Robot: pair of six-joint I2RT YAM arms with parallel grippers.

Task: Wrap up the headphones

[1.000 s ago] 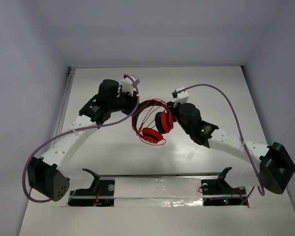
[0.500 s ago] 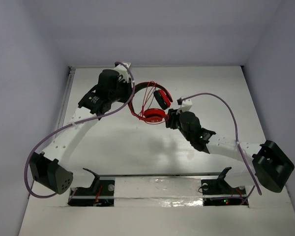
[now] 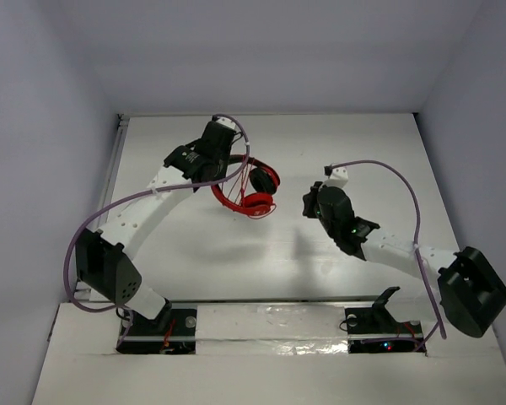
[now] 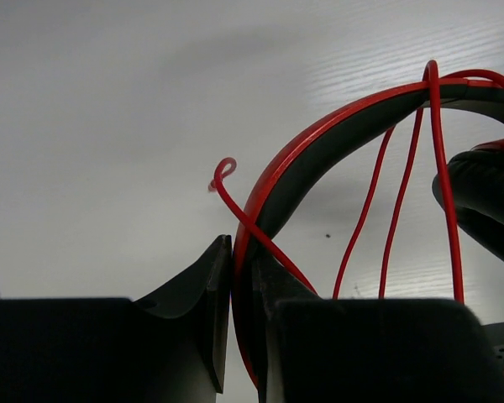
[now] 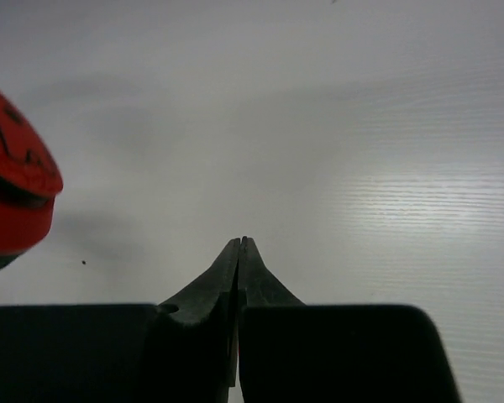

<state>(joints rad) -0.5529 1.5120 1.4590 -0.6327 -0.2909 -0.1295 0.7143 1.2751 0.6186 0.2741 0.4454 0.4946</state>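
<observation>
Soft overhead light, faint shadows, banded glare on the table (image 5: 420,193), wrist views slightly blurred.

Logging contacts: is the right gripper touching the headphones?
Apart. Right wrist view: the right gripper is shut on nothing, bare table between its fingers and the headphones.

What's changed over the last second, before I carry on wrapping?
The right gripper has pulled back to the right, away from the headphones, and closed on nothing. The left gripper carried the headphones slightly left and farther away. Unchanged: the left gripper stays clamped on the headband, cable looped over it.
</observation>
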